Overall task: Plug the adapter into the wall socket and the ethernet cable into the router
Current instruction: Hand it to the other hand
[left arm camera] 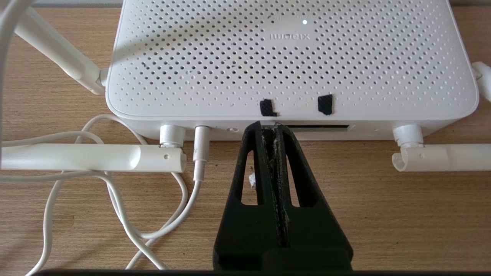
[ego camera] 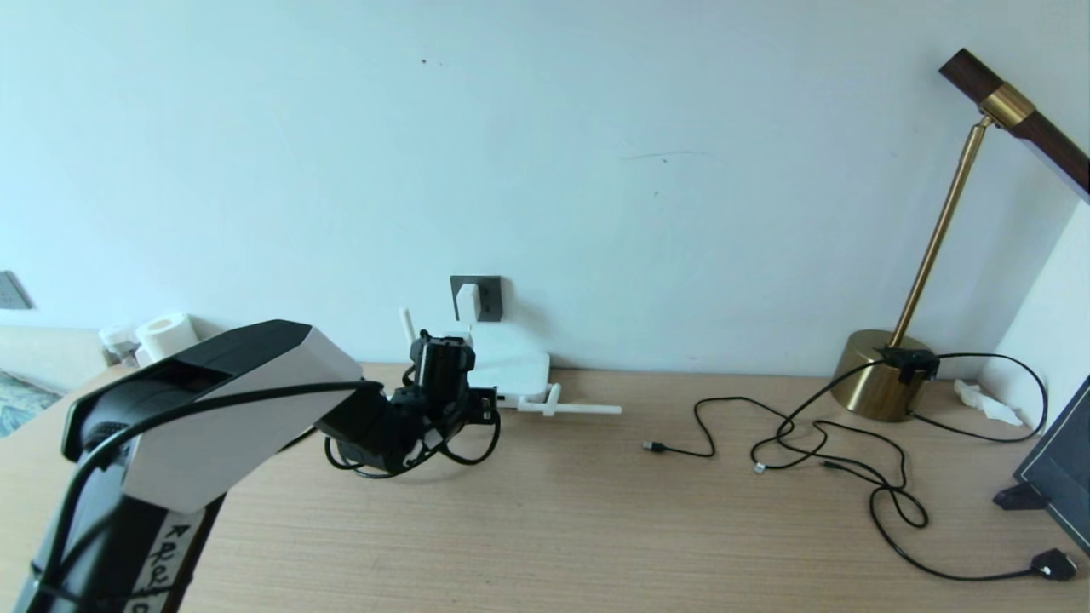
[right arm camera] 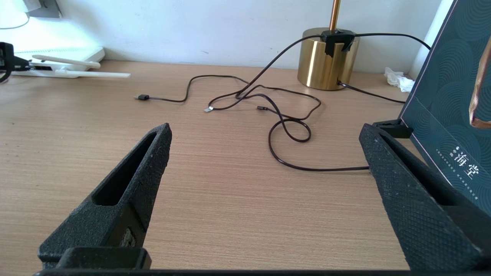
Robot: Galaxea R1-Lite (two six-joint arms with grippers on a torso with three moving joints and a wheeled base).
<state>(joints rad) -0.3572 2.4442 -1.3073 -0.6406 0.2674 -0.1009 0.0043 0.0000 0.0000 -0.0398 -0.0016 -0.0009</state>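
The white adapter (ego camera: 467, 300) sits in the dark grey wall socket (ego camera: 489, 298). Below it the router (ego camera: 519, 366) (left arm camera: 291, 57) lies flat on the desk, port edge facing me. The adapter's white cord (left arm camera: 115, 191) is plugged in beside an antenna hinge. My left gripper (ego camera: 477, 400) (left arm camera: 268, 126) is shut, tips pressed against the router's port edge at the left end of the dark slot (left arm camera: 318, 127). Something dark is pinched between the tips. My arm's own wiring (ego camera: 481, 447) hangs in a black loop under this gripper. My right gripper (right arm camera: 266, 130) hovers open over bare desk.
Thin black USB cables (ego camera: 851, 464) sprawl across the right of the desk. Behind them stands a brass lamp (ego camera: 881, 375). A dark framed board (ego camera: 1060, 468) leans at the far right. A tissue roll (ego camera: 166, 334) stands back left. A folded antenna (ego camera: 579, 409) sticks out rightward.
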